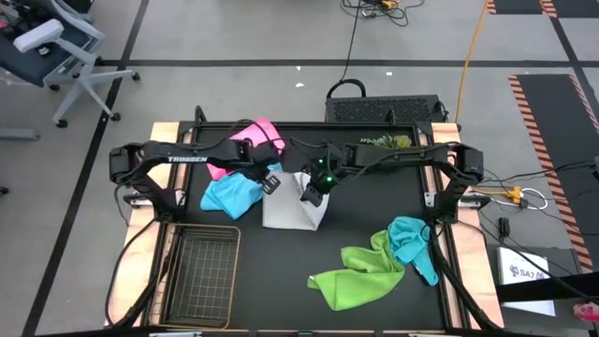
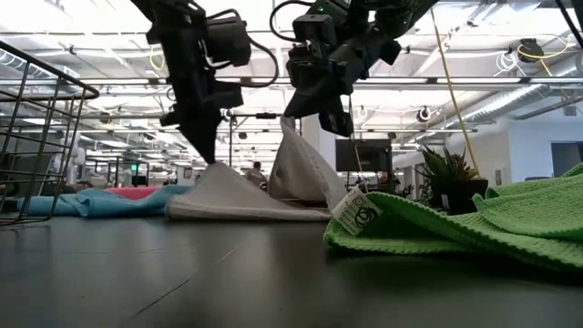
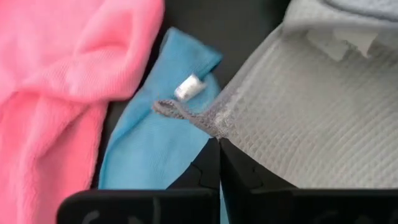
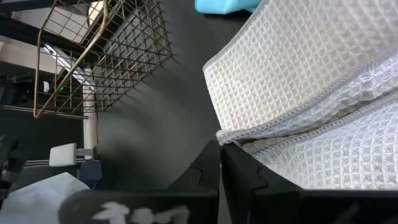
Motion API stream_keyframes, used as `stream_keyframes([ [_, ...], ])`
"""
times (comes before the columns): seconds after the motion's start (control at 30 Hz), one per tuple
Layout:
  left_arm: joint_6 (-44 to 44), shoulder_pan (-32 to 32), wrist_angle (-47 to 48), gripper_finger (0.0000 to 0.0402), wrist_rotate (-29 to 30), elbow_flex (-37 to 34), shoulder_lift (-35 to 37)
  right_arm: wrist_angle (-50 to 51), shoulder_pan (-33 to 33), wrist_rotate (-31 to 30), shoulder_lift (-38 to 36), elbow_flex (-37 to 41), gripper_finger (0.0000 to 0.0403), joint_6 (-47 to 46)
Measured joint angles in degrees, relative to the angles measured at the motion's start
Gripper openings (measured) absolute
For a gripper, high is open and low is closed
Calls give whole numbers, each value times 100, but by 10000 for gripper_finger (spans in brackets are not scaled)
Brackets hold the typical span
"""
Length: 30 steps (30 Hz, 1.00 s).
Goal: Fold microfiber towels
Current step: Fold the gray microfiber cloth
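- Left tool (image 3: 219, 142) pinches a corner of the pale grey-white waffle-weave microfiber towel (image 1: 292, 212); right tool (image 4: 220, 148) pinches its doubled hem.
- Advice: keep edges aligned, lower evenly onto the desk.

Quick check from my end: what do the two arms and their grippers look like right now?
Both arms are black. The left arm carries white lettering; the right arm shows a green light near its wrist and loose black cables. Each gripper has two flat black fingers.
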<state>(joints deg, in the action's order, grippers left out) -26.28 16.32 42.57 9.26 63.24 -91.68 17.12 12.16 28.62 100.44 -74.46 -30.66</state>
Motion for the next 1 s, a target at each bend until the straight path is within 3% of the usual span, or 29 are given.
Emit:
stream_keyframes([
  [0.13,74,0,-270,12,143,-10,-286,-16,0,-12,0,0,0,-4],
  [0.43,360,16,-1213,21,-156,1,-874,17,-28,-157,-2,2,0,-12],
  [0.83,1182,76,-609,24,-191,5,-863,120,-26,-155,-2,4,0,-21],
  [1.0,1403,75,-616,63,-187,9,-793,121,-26,-144,-2,4,0,5],
])
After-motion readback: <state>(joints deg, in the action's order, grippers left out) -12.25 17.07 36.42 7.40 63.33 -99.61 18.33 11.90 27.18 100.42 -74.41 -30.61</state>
